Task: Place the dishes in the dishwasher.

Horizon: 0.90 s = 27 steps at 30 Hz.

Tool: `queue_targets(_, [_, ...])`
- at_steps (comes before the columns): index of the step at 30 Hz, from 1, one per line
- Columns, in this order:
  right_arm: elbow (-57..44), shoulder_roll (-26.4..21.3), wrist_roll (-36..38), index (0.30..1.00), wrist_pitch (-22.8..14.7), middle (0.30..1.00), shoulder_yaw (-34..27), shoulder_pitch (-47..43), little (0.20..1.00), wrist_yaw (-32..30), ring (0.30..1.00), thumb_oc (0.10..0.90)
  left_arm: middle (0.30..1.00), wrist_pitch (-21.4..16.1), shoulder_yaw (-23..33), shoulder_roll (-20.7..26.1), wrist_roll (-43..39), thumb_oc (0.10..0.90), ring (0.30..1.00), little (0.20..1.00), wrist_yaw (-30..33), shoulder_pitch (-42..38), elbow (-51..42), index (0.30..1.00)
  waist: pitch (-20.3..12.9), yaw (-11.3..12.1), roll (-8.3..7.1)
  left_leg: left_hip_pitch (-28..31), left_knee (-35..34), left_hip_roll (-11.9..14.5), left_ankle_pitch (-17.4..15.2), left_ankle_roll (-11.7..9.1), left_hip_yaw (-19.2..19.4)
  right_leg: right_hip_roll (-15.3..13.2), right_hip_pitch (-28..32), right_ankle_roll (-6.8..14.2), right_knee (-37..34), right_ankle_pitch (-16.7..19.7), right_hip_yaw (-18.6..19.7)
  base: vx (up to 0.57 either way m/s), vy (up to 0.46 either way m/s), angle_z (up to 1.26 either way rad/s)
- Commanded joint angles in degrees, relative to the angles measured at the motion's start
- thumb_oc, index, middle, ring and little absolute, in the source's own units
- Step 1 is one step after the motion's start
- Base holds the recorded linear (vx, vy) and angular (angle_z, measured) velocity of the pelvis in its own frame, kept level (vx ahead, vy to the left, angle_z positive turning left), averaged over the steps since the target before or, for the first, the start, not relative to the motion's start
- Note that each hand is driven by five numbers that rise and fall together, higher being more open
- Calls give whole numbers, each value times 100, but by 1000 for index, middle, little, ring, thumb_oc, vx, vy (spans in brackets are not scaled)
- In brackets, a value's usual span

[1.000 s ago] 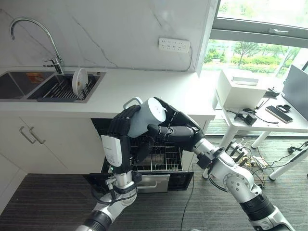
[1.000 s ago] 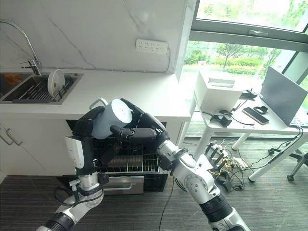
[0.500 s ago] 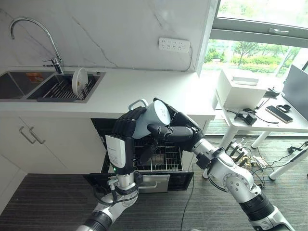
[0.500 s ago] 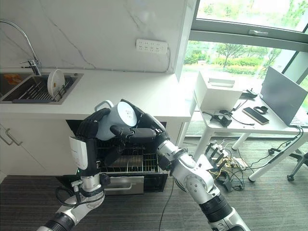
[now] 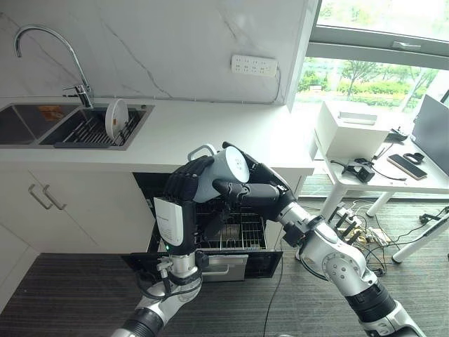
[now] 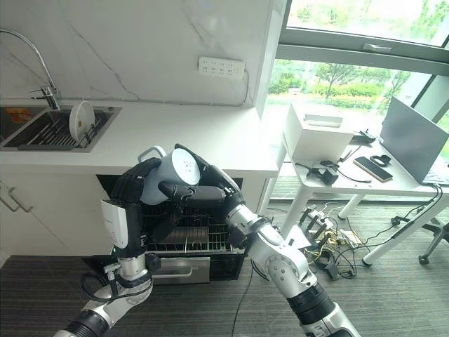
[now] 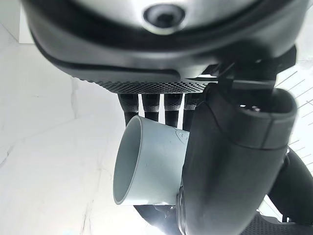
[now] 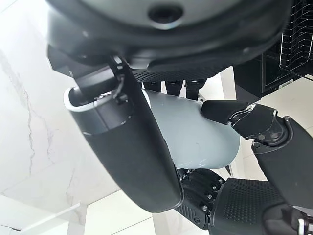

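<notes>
**Mug held above the dishwasher rack**

Both arms barely moved since a second earlier. The left robot hand (image 5: pixel 184 184) clasped the pale mug (image 5: pixel 223 168) above the dishwasher rack (image 5: pixel 238 230), with the right robot hand still open around it. A plate (image 5: pixel 116 118) stood in the sink (image 5: pixel 42 126), far left.

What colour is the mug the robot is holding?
Pale grey-white mug, clearest in the left eye view.

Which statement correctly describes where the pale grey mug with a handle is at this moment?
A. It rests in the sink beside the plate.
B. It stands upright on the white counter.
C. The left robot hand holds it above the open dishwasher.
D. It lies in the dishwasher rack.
C: the pale grey mug with a handle is gripped by the left hand, with the right hand still open around it, in the air over the pulled-out wire dishwasher rack.
</notes>
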Motion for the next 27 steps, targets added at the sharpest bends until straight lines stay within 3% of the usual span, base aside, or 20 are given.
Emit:
queue_targets(1, [-384, 348, 152, 900, -436, 900, -183, -866, 900, 140, 900, 800, 300, -264, -360, -37, 42, 400, 300, 300, 374, -884, -280, 300, -186, 52, -79, 313, 462, 91, -984, 193, 288, -145, 535, -6, -691, 363, 194, 0, 0, 0])
queue_targets(3, [-378, 342, 163, 900, -440, 900, -184, -882, 900, 146, 900, 800, 300, -262, -377, -36, 34, 400, 300, 300, 374, -893, -284, 300, -185, 53, -81, 306, 462, 95, -979, 191, 293, -142, 528, -7, -691, 364, 197, 0, 0, 0])
queue_targets(5, [-367, 351, 155, 756, -454, 756, -179, -887, 756, 153, 756, 704, 300, -258, -401, -53, 41, 400, 300, 300, 382, -898, -265, 300, -181, 54, -88, 309, 462, 95, -982, 192, 292, -142, 529, -7, -691, 364, 196, 0, 0, 0])
queue_targets(6, [-382, 347, 158, 589, -455, 589, -182, -888, 589, 142, 589, 593, 300, -263, -401, -49, 38, 400, 300, 300, 368, -896, -277, 300, -180, 56, -91, 310, 462, 95, -983, 192, 294, -142, 531, -6, -691, 365, 195, 0, 0, 0])
queue_targets(7, [-392, 338, 175, 535, -449, 535, -193, -894, 535, 137, 535, 557, 300, -257, -410, -48, 36, 400, 300, 300, 368, -896, -279, 300, -177, 54, -94, 311, 462, 91, -985, 195, 294, -139, 530, -5, -691, 367, 198, 0, 0, 0])
queue_targets(8, [-399, 329, 191, 415, -458, 415, -200, -896, 415, 132, 415, 477, 300, -257, -415, -49, 48, 400, 300, 300, 370, -893, -276, 300, -173, 54, -98, 313, 462, 87, -987, 199, 293, -136, 529, -4, -691, 369, 204, 0, 0, 0])
queue_targets(10, [-385, 335, 178, 300, -478, 300, -209, -879, 300, 159, 300, 400, 300, -273, -414, -54, 49, 400, 300, 300, 362, -895, -264, 300, -170, 53, -99, 313, 462, 87, -986, 199, 298, -138, 527, -5, -691, 371, 205, 0, 0, 0])
queue_targets(27, [-396, 324, -128, 300, -571, 300, -179, -854, 300, 178, 300, 400, 300, -421, -413, -87, -244, 400, 300, 300, 300, -844, -244, 300, -141, 49, -96, 309, 462, 100, -986, 202, 321, -147, 509, 2, -691, 385, 202, 0, 0, 0])
